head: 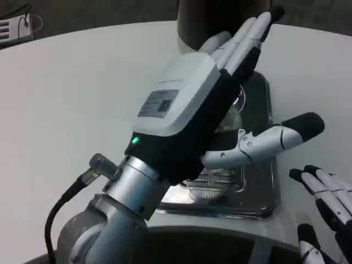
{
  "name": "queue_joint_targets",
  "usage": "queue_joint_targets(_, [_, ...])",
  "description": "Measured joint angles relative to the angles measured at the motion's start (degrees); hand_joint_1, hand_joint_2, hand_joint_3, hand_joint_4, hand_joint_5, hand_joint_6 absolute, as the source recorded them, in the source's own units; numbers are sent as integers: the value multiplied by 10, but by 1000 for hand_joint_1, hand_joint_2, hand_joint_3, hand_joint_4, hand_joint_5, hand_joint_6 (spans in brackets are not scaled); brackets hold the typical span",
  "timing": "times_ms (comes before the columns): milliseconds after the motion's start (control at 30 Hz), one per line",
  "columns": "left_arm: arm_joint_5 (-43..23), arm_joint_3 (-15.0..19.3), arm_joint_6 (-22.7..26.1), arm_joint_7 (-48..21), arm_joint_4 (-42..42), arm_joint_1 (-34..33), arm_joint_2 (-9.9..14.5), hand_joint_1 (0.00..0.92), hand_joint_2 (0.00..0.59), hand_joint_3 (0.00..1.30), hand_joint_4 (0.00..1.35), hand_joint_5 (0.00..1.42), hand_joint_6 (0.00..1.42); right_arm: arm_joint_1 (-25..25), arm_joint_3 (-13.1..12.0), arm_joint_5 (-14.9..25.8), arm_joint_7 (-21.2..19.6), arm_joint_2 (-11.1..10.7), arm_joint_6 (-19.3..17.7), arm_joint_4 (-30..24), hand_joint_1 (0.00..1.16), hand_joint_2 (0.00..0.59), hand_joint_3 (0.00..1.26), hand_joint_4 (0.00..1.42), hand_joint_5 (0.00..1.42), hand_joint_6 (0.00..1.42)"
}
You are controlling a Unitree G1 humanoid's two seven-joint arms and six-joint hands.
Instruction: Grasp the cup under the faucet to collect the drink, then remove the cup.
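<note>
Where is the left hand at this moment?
In the head view, the left hand is raised at picture centre over the metal drip tray, fingers pointing toward the dispenser behind it.

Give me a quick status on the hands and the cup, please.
Left robot hand open, raised over the drip tray. Right robot hand open, waiting at tray's right. Cup mostly hidden behind left hand, ungrasped.

L hand [220, 93] spread open over metal drip tray [258, 192]; R hand [327, 209] open at its right.
</note>
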Motion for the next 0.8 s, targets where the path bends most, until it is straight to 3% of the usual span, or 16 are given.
queue_joint_targets(300, [84,-16,-1,-34,-23,-6,26,0,149,5,0,94,0,-4,3,0,0,2,0,0,48,586,127,87,123,230])
queue_joint_targets(700, [107,-15,-5,-47,-35,-1,35,0,147,10,0,83,0,-12,13,19,3,7,10,0,99,581,105,87,123,269])
queue_joint_targets(800, [107,-14,-5,-49,-37,2,35,0,149,12,0,82,0,-17,15,29,13,8,18,0,144,551,95,84,134,271])
